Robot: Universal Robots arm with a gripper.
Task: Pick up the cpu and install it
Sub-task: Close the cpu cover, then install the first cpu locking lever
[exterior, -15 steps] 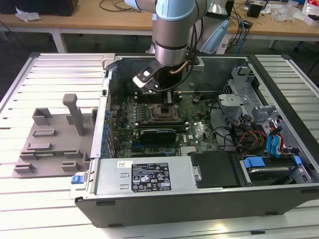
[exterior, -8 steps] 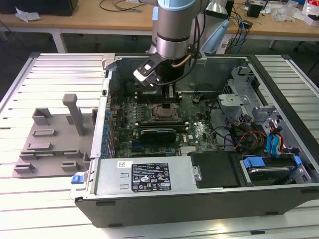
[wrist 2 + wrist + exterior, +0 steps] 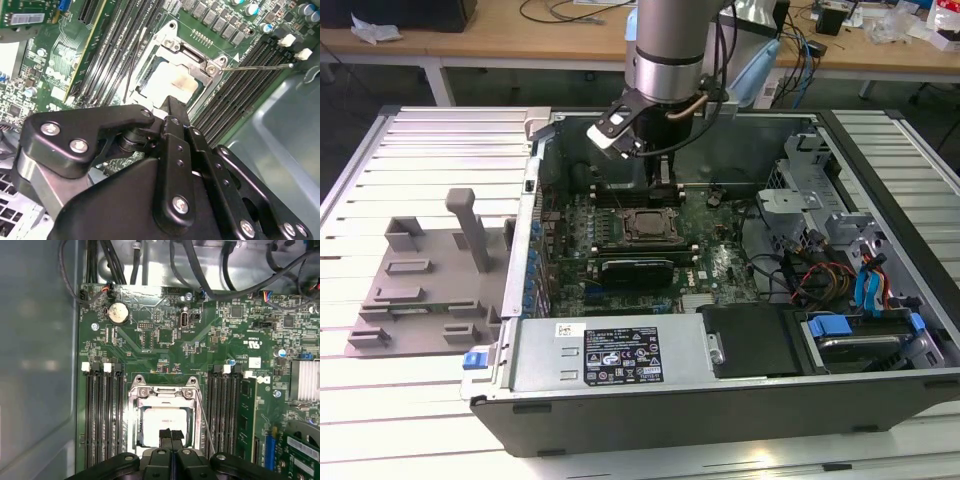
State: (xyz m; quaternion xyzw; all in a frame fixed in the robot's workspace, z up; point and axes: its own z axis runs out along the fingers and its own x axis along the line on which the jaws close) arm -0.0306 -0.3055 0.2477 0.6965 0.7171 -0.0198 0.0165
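Exterior view: the black gripper [image 3: 663,190] hangs inside the open grey metal computer case [image 3: 740,405].

Second wrist view: its fingers are closed together with nothing visibly pinched. Just beyond the tips, the small square silver-grey cpu [image 3: 167,82] lies inside the steel socket frame [image 3: 172,42].

First wrist view: the step is probably seating, which calls for keeping the chip flat and square.

The silver-grey cylindrical robot arm [image 3: 665,45] is seen in the exterior view reaching steeply down from above, the wrist [image 3: 665,85] turned downward. The black, linkage-jointed metal claw [image 3: 659,185] is carried below it, pointed straight down. In the first wrist view its two narrow black fingers [image 3: 165,436] are brought together, tip against tip
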